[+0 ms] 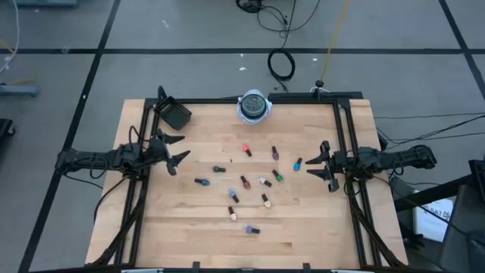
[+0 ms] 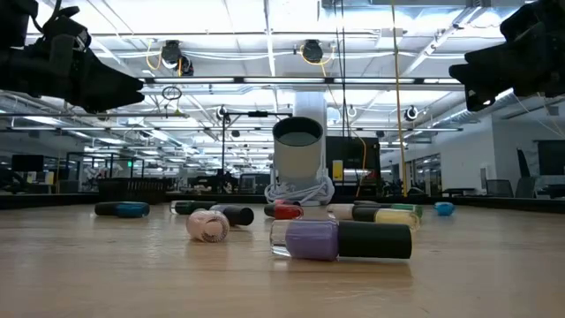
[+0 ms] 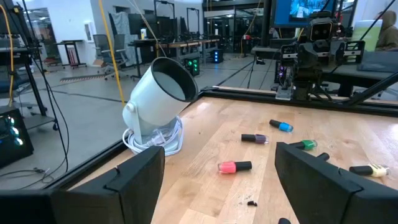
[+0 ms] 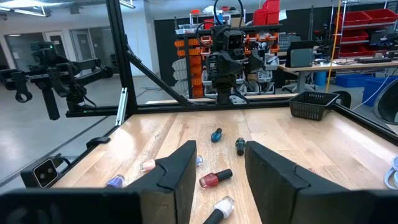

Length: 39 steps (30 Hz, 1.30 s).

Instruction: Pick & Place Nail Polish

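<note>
Nail polish bottles [image 1: 244, 182]: scattered lying across centre of worktop [image 1: 189, 220]. Left gripper [image 1: 173, 150]: frame left, fingers wide apart, empty. Right gripper [image 1: 321, 165]: frame right, fingers partly apart, empty.

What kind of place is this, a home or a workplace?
Most likely a workplace, a robotics lab or workshop. Behind the wooden table stand work benches with monitors and shelves of red bins; cables lie on the grey floor, and strip lights line the open ceiling.
</note>
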Motion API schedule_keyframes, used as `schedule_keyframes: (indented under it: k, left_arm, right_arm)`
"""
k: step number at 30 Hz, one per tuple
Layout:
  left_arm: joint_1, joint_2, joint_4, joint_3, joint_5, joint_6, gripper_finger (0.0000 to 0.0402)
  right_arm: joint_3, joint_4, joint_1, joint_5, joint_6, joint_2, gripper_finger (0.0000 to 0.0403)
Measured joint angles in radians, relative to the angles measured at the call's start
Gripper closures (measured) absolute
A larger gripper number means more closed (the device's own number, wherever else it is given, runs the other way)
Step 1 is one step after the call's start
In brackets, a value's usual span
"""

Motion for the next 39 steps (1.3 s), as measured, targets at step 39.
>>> schedule_keyframes:
  k: [39]
  left_arm:
    - [0.0, 0.0, 0.0, 0.0, 0.0, 0.0, 0.0107]
  right_arm:
    - [0.0, 0.125, 0.0, 0.002, 0.205, 0.0, 0.0277]
